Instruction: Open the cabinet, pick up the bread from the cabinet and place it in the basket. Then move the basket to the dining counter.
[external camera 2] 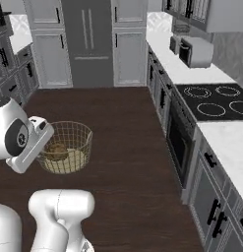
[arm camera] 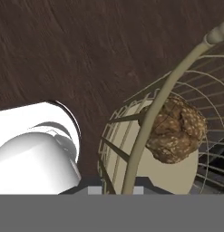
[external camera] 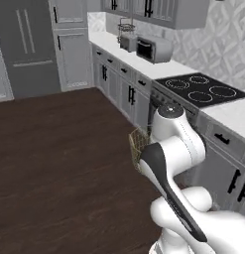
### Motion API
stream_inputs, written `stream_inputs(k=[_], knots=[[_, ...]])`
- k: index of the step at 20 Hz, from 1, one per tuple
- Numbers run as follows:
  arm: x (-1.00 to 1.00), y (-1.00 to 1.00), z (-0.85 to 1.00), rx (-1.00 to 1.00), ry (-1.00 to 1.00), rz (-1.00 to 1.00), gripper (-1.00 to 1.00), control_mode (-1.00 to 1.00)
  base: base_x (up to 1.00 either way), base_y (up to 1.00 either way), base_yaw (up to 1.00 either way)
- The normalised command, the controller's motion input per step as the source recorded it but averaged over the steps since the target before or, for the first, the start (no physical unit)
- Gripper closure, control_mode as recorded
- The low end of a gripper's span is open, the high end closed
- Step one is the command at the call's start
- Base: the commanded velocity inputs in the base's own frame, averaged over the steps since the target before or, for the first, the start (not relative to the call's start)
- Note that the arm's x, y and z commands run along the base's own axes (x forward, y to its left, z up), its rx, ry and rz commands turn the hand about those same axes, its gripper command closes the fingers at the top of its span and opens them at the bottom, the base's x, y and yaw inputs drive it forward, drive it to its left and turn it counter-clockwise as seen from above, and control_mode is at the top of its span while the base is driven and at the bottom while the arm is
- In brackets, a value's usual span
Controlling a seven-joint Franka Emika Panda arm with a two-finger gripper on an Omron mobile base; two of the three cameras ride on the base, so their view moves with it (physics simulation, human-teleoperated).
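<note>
Basket is seen in the hand view with its rim running up from the gripper at the bottom edge; jaw state cannot be told, fingertips are hidden. Bread is seated inside the basket on the beige bottom. In the right base view the basket is held above the dark wood floor, beside the arm, bread inside. Stove and microwave are seen on the kitchen counter to the right.
</note>
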Motion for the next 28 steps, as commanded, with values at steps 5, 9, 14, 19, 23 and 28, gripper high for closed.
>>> stream_inputs(k=[5, 9, 14, 19, 23, 28], knots=[[0.00, 0.00, 0.00, 0.00, 0.00, 0.00, 1.00, 1.00, 0.00, 0.00, 1.00], [0.00, 0.00, 0.00, 0.00, 0.00, 0.00, 1.00, 1.00, 0.00, 0.00, 1.00], [0.00, 0.00, 0.00, 0.00, 0.00, 0.00, 1.00, 1.00, 0.06, 0.00, 0.99], [0.00, 0.00, 0.00, 0.00, 0.00, 0.00, 1.00, 1.00, 0.63, -0.03, 0.84], [0.00, 0.00, 0.00, 0.00, 0.00, 0.00, 1.00, 1.00, 1.00, -0.20, 0.57], [0.00, 0.00, 0.00, 0.00, 0.00, 0.00, 1.00, 1.00, 1.00, -0.53, 0.38]])
